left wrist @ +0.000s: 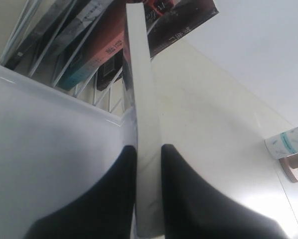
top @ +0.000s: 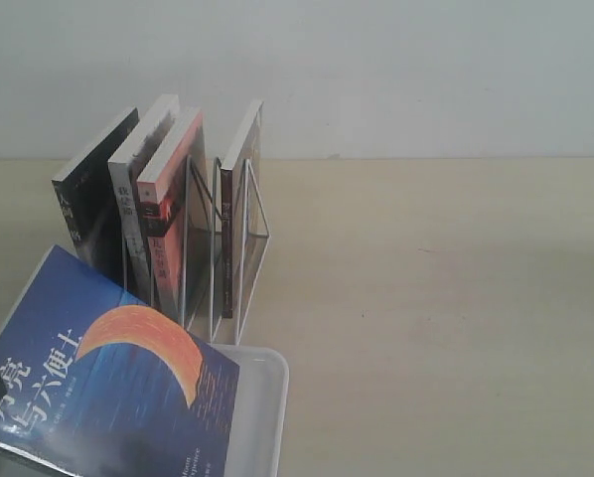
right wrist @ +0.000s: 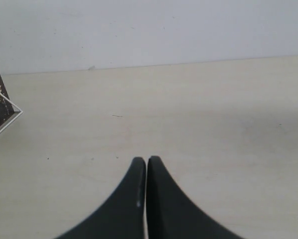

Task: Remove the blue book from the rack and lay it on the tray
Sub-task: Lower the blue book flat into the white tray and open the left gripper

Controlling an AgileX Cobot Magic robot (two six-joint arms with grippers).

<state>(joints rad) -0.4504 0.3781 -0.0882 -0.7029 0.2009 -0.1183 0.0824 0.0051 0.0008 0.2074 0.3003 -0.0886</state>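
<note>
Left wrist view: left gripper (left wrist: 149,147) clamps blue book (left wrist: 141,74) over tray (left wrist: 49,139); right gripper (right wrist: 146,158) closed.

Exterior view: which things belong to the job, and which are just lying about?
Job: blue book, clamped in the left gripper; tray; rack.
Lying about: black book, grey-spined book, red-spined book, dark book at the rack's right end.

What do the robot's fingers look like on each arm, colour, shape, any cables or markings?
The left gripper has two smooth matte black fingers, broad at the base and curving in to narrow rounded tips. The right gripper matches, with a tiny pale speck near one tip. No cables, labels or arm links show in these views.
</note>
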